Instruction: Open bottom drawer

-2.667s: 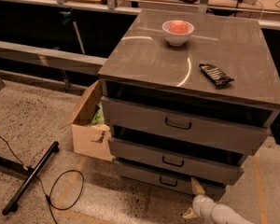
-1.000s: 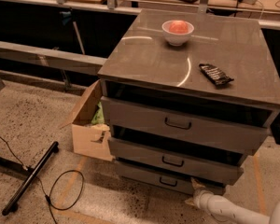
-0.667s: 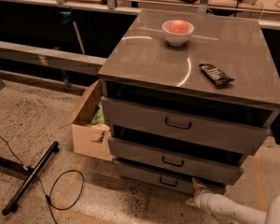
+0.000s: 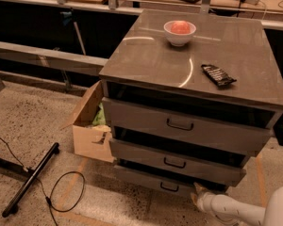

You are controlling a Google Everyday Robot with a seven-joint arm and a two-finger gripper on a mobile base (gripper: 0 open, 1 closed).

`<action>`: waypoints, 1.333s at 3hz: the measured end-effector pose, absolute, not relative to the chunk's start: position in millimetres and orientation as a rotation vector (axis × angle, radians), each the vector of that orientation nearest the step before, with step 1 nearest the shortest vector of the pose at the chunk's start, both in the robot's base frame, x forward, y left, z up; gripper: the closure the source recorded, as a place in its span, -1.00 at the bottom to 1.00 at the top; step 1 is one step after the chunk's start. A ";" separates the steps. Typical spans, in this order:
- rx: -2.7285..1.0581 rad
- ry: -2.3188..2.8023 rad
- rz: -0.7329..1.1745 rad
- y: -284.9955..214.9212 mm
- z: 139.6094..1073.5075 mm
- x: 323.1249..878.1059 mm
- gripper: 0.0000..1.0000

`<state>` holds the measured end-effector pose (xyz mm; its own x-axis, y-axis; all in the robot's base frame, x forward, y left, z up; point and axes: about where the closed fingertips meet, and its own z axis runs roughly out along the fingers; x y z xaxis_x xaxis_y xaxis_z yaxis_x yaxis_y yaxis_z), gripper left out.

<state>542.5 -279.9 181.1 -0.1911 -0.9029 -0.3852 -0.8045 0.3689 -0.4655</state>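
Observation:
A grey metal cabinet [image 4: 188,65] has three drawers, all pulled out slightly. The bottom drawer [image 4: 146,179] has the slimmest front and a small black loop handle [image 4: 169,188]. My gripper [image 4: 197,192] is at the end of a white arm [image 4: 231,210] coming from the lower right. It sits at the right end of the bottom drawer's front, low near the floor, to the right of the handle.
A white bowl [image 4: 179,32] with a red thing in it and a dark snack bar [image 4: 218,75] lie on the cabinet top. An open cardboard box [image 4: 88,126] stands left of the cabinet. A black cable [image 4: 61,192] and a black bar [image 4: 30,179] lie on the floor.
My arm has reached further in from the lower right, bringing the gripper up against the right end of the bottom drawer. The bottom drawer has slid out slightly; the other drawers have not visibly moved.

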 end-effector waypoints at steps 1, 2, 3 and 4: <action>-1.471 2.031 -0.208 -279.9 183.1 541.8 0.98; -1.471 2.031 -0.208 -279.9 186.4 541.7 0.72; -1.471 2.065 -0.151 -274.3 196.7 525.6 0.26; -1.472 2.075 -0.134 -272.8 199.7 521.1 0.06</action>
<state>521.1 -272.8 199.7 -0.2183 -0.8900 -0.4003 -0.8311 0.3845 -0.4018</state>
